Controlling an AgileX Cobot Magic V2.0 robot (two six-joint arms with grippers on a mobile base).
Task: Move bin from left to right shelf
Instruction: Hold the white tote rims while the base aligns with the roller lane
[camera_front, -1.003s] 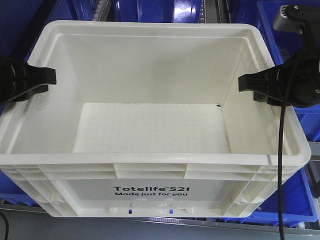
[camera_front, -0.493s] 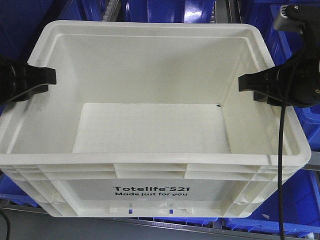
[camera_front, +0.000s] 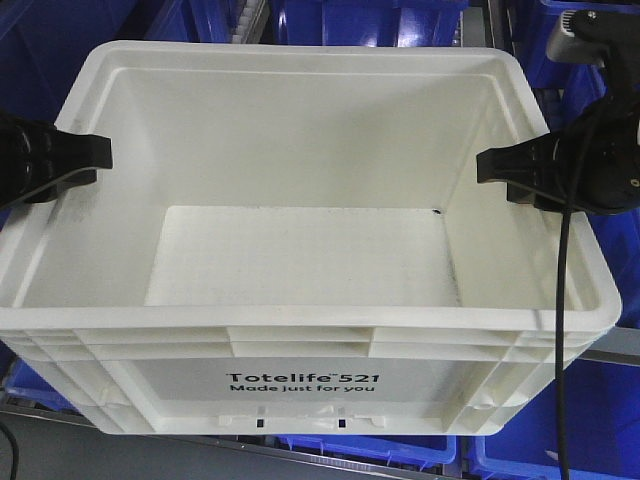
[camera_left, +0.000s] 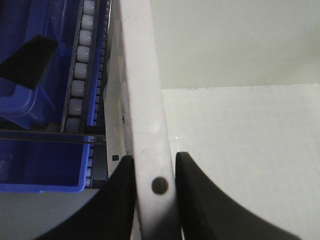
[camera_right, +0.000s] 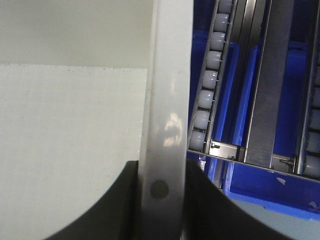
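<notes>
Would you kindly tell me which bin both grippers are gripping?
The white bin printed "Totelife 521": the left gripper and right gripper each pinch a side rim. The blue bins around it are untouched.

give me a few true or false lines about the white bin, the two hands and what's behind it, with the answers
1. The bin has nothing inside it. True.
2. The left hand grips one side wall of the bin at the rim. True.
3. The right hand hangs open, clear of the bin. False: it is shut on the opposite side wall's rim.
4. The containers behind the bin are red. False: they are blue bins.
5. The print on the near side reads "Totelife 521". True.
</notes>
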